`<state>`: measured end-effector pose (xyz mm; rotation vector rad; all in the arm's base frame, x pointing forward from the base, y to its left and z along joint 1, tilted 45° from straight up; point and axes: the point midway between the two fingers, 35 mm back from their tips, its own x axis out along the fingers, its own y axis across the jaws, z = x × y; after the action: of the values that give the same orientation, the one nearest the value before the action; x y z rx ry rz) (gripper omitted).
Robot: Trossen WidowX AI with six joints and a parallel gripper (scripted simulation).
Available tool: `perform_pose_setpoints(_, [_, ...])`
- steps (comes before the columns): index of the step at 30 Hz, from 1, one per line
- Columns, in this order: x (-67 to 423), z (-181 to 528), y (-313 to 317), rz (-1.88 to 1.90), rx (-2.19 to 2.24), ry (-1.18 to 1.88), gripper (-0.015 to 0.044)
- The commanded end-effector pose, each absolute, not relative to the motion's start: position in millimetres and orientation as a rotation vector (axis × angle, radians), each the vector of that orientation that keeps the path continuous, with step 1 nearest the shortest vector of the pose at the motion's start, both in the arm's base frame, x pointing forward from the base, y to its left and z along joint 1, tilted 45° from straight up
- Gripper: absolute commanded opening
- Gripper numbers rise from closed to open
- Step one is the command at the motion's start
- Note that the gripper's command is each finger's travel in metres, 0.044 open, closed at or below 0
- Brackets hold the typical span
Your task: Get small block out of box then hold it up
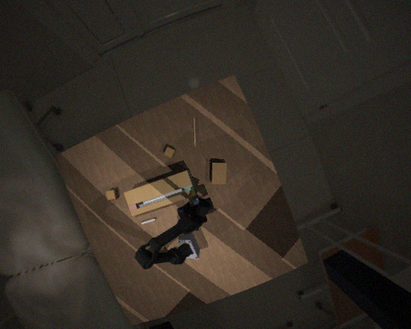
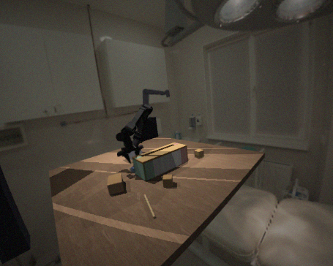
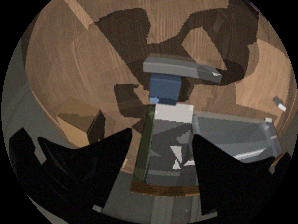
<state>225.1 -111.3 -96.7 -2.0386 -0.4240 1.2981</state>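
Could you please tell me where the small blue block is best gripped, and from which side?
Probably from above. The blue block sits low, just past the end of the box, so a sideways approach risks nudging the box. Grip its two free side faces, fingers running along the box's end wall. The gripper is open and holds nothing.

The table (image 2: 208, 183) under the gripper (image 2: 127, 155) looks like wood: matt planks with fine grain, in pale and dark bands. The gripper itself is matt black, plastic by the look of it, its fingers smooth and dull. Just in front of them the box (image 2: 161, 162) has a tan, cardboard-like top and flat, unshiny side panels in teal and grey. Beyond it, the loose blocks (image 2: 116, 183) look like plain wood or card. A thin pale stick (image 2: 149, 206) farther off seems bare wood. Behind the gripper, the arm's base plate (image 1: 193, 251) reads as brushed grey metal.
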Motion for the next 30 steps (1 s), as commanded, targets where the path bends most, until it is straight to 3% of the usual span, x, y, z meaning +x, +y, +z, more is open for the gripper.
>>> perform_pose_setpoints(1, [224,-101,-104,1.289,-2.028,-0.422,0.0285])
perform_pose_setpoints(30, [226,-135,-78,1.291,-2.027,-0.424,0.0285])
